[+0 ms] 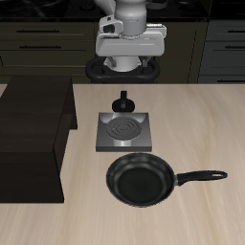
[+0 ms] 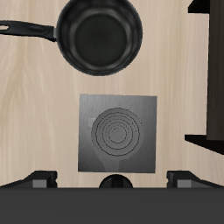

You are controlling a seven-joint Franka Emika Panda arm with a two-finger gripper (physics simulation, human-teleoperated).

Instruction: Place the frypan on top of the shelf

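Wooden table [image 1: 206, 215], light in tone, carrying all the items described. The shelf [image 1: 33, 134], a large dark boxy unit with a flat top, stands on the table at one side; in the wrist view only a dark edge of it [image 2: 213, 79] shows. Dark drawer cabinets [image 1: 43, 43] with handles line the wall behind the table. The robot arm [image 1: 129, 29], white, rises at the table's back edge above its round dark base [image 1: 124, 69]. The frypan [image 1: 142, 180], round, black and shallow with a glossy rim, lies flat on the table near the front edge, just in front of the burner plate and well apart from the shelf; its long straight handle [image 1: 199, 177] points away from the shelf. In the wrist view the frypan [image 2: 99, 37] lies beyond the plate, empty. The burner plate [image 1: 124, 131], grey and square with a spiral coil, lies between the frypan and the robot's base; the wrist view shows it [image 2: 117, 134] directly below the gripper. A small black knob [image 1: 122, 103] stands at the plate's back edge. The gripper [image 2: 115, 178] hangs high above the table, holding nothing; its fingers [image 2: 39, 179] appear set wide apart, though only their tips are visible
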